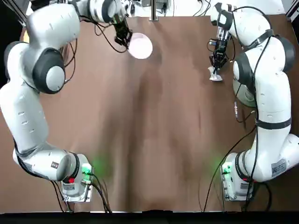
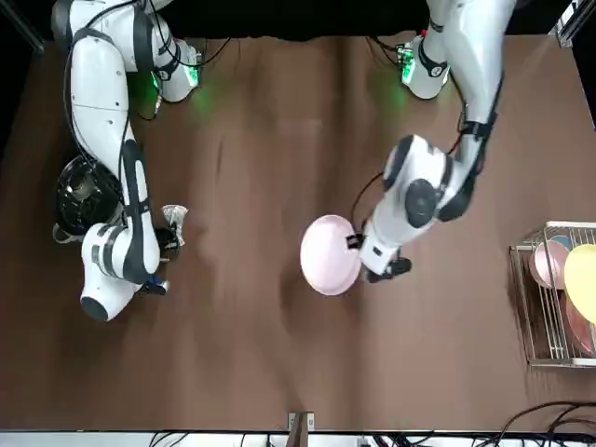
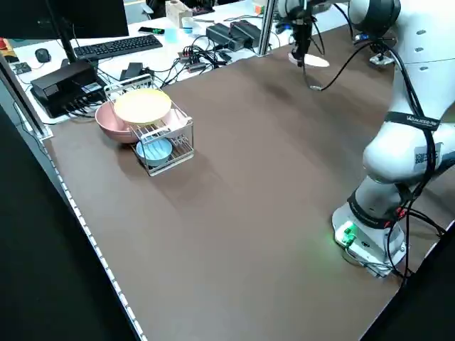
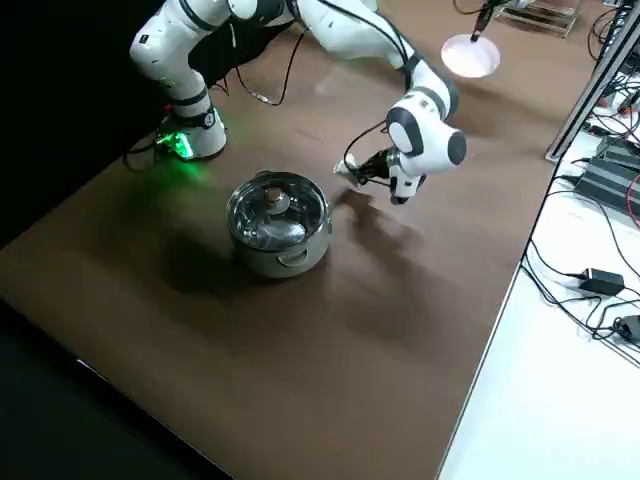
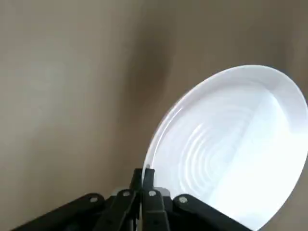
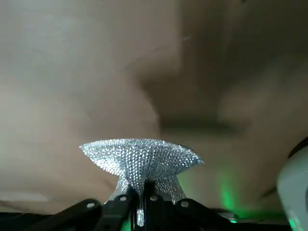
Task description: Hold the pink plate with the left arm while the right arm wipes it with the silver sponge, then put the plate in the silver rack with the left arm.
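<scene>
The pale pink plate (image 1: 140, 45) hangs above the table's far side, left of centre, held by its rim. My left gripper (image 1: 124, 39) is shut on that rim; the left wrist view shows the fingers pinched on the plate (image 5: 226, 149) edge. The plate (image 2: 330, 254) looks tilted in the front view. Far right, my right gripper (image 1: 216, 65) is shut on the silver sponge (image 1: 215, 73), which fans out above the closed fingers as the crinkled sponge (image 6: 142, 159). The silver rack (image 3: 160, 138) stands off to my left and holds other dishes.
A shiny steel pot (image 4: 279, 222) with a lid stands near the right arm. The rack (image 2: 551, 298) holds a yellow plate (image 3: 143, 105), a pink bowl (image 3: 114, 124) and a blue dish (image 3: 154, 150). Cables and a keyboard lie beyond the table's edge.
</scene>
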